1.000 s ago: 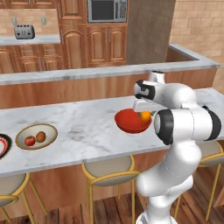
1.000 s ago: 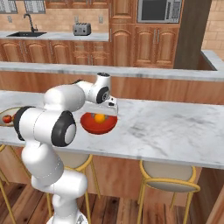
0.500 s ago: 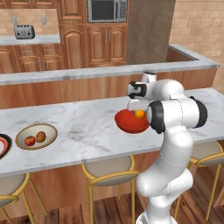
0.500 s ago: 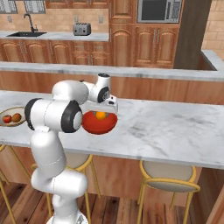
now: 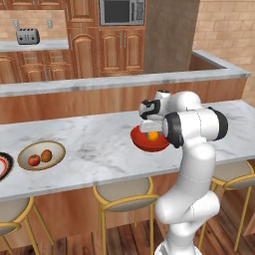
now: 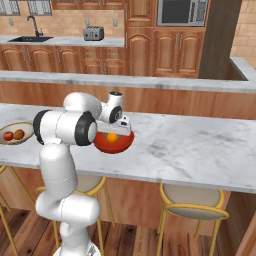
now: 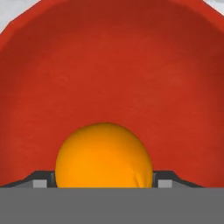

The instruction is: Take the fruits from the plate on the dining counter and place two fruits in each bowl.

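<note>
The bright orange, smooth and evenly coloured, is being gripped by the gripper low inside the red bowl, around the middle of the dining counter's depth. The elbow is being swung inward while the hand is being moved over and down into the bowl, so release is probably being prepared.

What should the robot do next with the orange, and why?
Probably open the gripper and let go. In the hand view the orange sits between the fingertips, right over the inside of the red bowl, so it would likely drop straight in.
</note>
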